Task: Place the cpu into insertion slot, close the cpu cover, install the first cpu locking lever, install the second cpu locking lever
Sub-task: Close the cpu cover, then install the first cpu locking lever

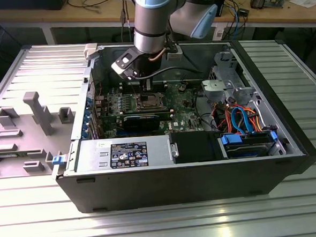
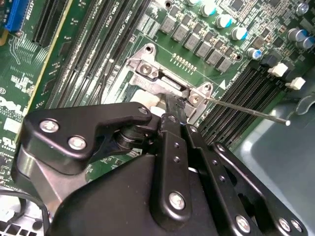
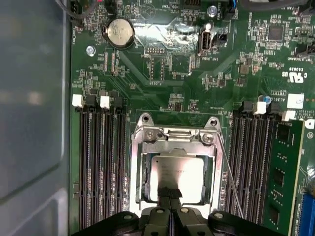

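Note:
The cpu [image 3: 178,174] lies in the insertion slot [image 1: 146,101], its pale metal face showing through the window of the cpu cover [image 3: 172,142], which lies down over it. My gripper [image 3: 170,192] is shut, fingertips pressed together and resting on the cover's edge beside the cpu face. In the second wrist view the gripper [image 2: 175,105] touches the silvery frame. A thin wire locking lever [image 3: 230,179] runs slanted along one side of the socket; its free end [image 2: 246,110] sticks out over the memory slots. In the exterior view the gripper [image 1: 147,86] hangs straight above the socket.
Long black memory slots [image 3: 98,162] flank the socket, and one holds a green memory module [image 3: 283,172]. A coin battery [image 3: 120,32] sits farther along the board. The case wall [image 3: 29,98], a silvery power supply [image 1: 128,154] and a drive cage with blue cables [image 1: 244,118] surround the board.

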`<state>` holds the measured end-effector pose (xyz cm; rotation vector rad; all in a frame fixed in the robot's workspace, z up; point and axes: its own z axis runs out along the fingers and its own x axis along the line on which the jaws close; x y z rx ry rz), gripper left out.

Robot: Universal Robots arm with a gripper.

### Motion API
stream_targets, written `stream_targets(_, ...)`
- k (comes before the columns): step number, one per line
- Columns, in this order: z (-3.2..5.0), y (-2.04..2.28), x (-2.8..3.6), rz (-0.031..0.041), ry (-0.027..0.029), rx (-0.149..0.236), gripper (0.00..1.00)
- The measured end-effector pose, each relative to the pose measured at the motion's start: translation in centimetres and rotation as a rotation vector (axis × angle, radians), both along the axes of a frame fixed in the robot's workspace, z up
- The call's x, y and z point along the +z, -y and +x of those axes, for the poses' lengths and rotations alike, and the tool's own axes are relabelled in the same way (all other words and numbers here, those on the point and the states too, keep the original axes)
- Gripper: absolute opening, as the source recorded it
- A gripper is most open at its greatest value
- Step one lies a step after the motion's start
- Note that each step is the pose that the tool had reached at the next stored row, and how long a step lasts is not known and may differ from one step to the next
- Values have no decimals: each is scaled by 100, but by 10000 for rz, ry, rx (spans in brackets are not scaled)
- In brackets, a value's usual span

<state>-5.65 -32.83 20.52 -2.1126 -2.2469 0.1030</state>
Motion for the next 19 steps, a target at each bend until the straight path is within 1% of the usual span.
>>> stream_targets(2,28,1,0,1,0,26,11)
stream_targets(3,63,0,1,12,1,44,11)
stream_targets(5,105,-1,5,30,3,54,11)
stream_targets(6,140,-1,19,46,-1,62,11)
stream_targets(10,152,0,82,56,-3,61,11)
stream_targets(11,152,0,118,56,-4,61,11)
stream_targets(12,152,0,259,58,-1,63,11)
stream_targets(13,149,1,387,64,5,62,11)
stream_targets(15,149,1,575,64,9,63,11)
stream_targets(19,149,1,592,64,9,62,11)
